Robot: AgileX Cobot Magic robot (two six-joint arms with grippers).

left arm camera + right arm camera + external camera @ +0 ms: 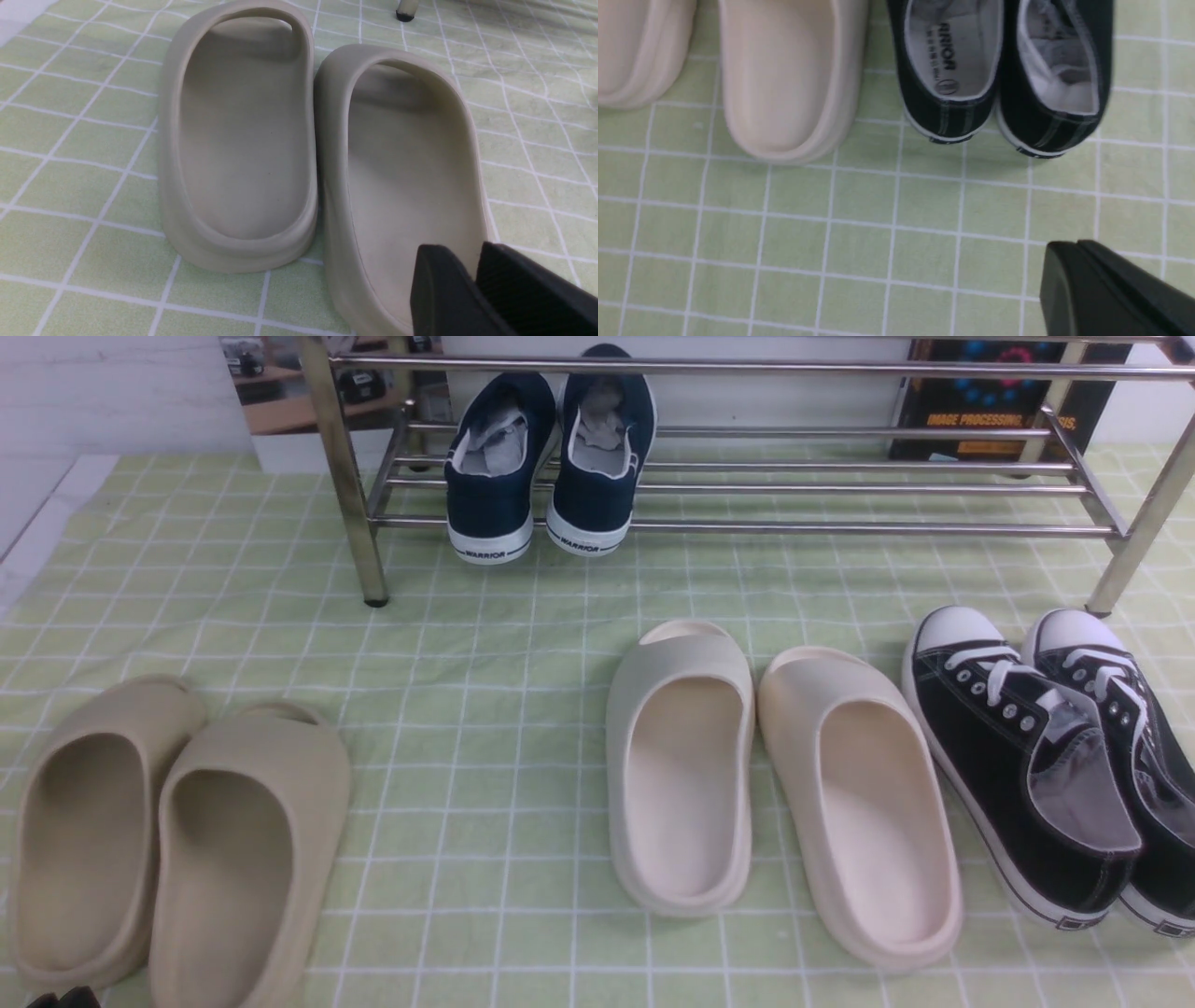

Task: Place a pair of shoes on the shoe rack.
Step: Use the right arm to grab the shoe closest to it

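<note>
Nothing of the task is done yet. The pair of shoes (1018, 775), black canvas with white toe caps, lies on the table's green checked cloth (485, 709) just in front of the shoe rack (747, 527). They are near its right leg, toes pointing at it and the two shoes touching side by side. Neither shoe is lifted or gripped.

The rack's lower shelf carries only the navy sneakers (541, 476), towards its left end. The rest of that shelf's bars run bare to the right, so there is room for the black pair.

The right pincer (1078, 247) is clenched on nothing and hangs over the cloth, on the side of the black heels away from the rack and apart from them. The left pincer (476, 266) sits by the heel of a beige slipper (406, 186), in front of the rack's left end. Its fingers look close together, but they do not meet.

The whole job is left: grasp each black shoe, carry it over and set it on the bars.
</note>
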